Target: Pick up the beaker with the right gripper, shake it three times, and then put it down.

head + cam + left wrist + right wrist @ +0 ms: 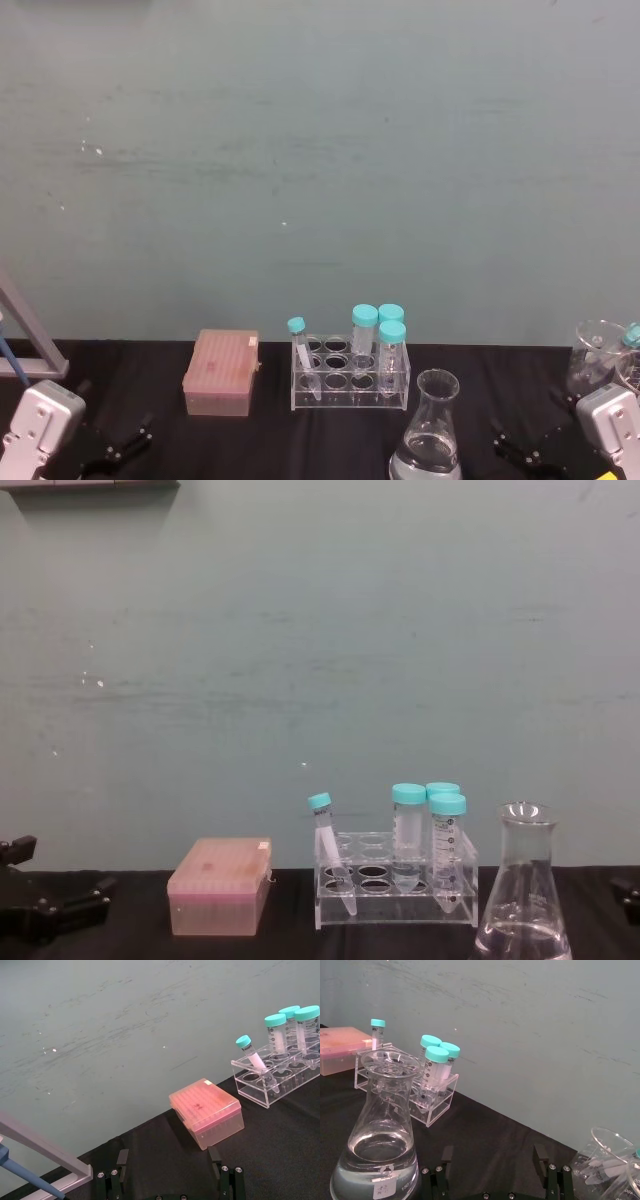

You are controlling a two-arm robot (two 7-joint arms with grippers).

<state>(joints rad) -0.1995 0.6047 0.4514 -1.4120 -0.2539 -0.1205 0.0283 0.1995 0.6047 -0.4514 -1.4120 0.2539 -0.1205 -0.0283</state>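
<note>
Nearest you, the right gripper (pixel 493 1152) sits low over the black surface (pixel 485 1130), on your side of the tube rack (pixel 442 1102) and out past its right end. Its two fingers are spread wide with nothing between them. The left gripper (pixel 168 1152) is parked likewise, on your side of the rack and well past its left end, fingers wide apart and empty.

The beaker (pixel 382 1130) stands upright on the surface, on your side of the rack, in front of its right end and apart from it. It is clear glass, with a wide base that tapers to a narrow neck with a flared lip. Clear liquid fills the bottom part. The right wrist view gives you a white label low on its wall, which the head view cuts off at the frame edge. The chest view shows the lip standing higher than the rack's clear frame.

The rack holds three wide teal-capped tubes (pixel 437 1067) upright at its right end and one slim tube (pixel 377 1035), also teal-capped, leaning at its left end. Its other holes are open.

Just left of the rack sits a pink box (pixel 205 1110) with its lid shut. Well off the rack's right end, a clear glass cup (pixel 605 1160) holds small white pieces; you cannot tell what they are.

Behind the rack rises a teal wall (pixel 320 150).
</note>
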